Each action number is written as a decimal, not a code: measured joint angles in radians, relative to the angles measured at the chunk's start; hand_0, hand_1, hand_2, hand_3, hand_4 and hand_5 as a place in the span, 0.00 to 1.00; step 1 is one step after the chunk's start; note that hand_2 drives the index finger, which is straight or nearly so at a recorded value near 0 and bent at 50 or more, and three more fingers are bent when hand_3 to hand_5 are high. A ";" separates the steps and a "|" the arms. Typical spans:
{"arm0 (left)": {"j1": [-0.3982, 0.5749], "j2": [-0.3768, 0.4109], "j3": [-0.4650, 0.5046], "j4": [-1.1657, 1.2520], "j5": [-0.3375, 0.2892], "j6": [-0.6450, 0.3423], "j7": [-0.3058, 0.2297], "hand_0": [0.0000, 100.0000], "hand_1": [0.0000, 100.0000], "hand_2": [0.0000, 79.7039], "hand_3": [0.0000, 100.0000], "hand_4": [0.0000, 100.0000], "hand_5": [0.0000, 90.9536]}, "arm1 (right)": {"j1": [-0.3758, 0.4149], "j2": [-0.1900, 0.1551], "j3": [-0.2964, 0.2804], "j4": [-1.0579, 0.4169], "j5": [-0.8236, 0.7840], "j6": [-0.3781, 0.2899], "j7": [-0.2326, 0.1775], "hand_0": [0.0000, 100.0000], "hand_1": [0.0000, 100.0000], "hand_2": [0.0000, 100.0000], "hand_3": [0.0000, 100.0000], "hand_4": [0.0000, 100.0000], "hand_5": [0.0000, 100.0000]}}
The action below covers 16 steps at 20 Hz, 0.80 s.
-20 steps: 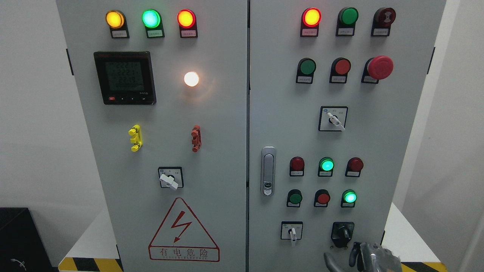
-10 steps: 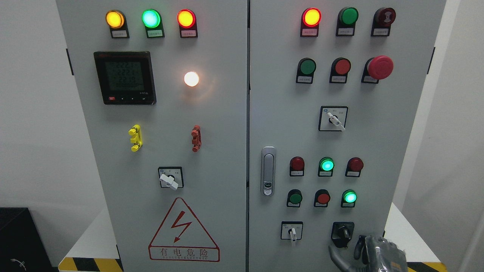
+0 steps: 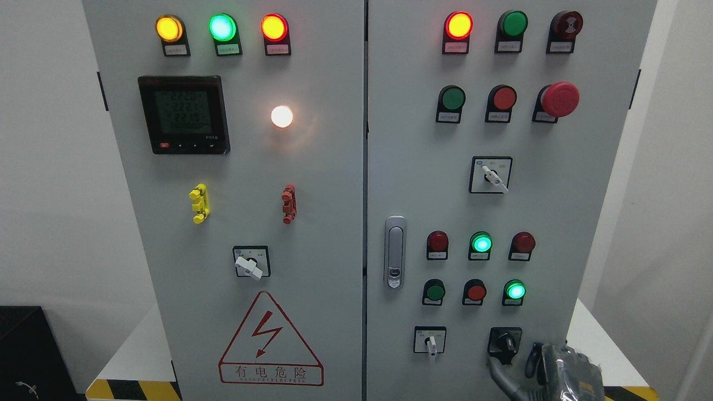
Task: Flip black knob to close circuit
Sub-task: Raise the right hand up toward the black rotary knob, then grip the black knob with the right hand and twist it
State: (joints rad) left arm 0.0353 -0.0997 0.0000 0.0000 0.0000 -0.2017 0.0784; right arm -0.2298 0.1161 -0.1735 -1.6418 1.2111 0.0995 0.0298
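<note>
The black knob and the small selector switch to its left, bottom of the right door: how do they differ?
The black knob is all black on a black base; the selector switch has a white lever on a white plate. The knob's handle tilts up-left; the switch's lever points straight down. Both sit on the same row.

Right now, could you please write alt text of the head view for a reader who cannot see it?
The robot's right hand rises from the bottom right corner, just below and right of the black knob low on the right door of a grey electrical cabinet, not yet gripping it. The doors carry lit indicator lamps, push buttons, a red emergency stop, a digital meter and a red hazard triangle.
</note>
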 measured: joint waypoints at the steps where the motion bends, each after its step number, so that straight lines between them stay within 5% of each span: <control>1: 0.000 0.000 0.000 0.000 0.000 0.000 0.000 0.12 0.56 0.00 0.00 0.00 0.00 | -0.002 0.000 -0.001 0.002 0.000 0.000 0.000 0.00 0.23 0.79 0.95 0.79 0.86; 16: 0.000 0.000 0.000 0.000 0.000 0.000 0.005 0.12 0.56 0.00 0.00 0.00 0.00 | -0.020 0.000 -0.018 0.024 0.006 0.014 -0.004 0.00 0.24 0.78 0.95 0.79 0.85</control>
State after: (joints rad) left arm 0.0353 -0.0997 0.0000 0.0000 0.0000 -0.2018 0.0831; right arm -0.2494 0.1158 -0.1917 -1.6182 1.2173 0.1133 0.0262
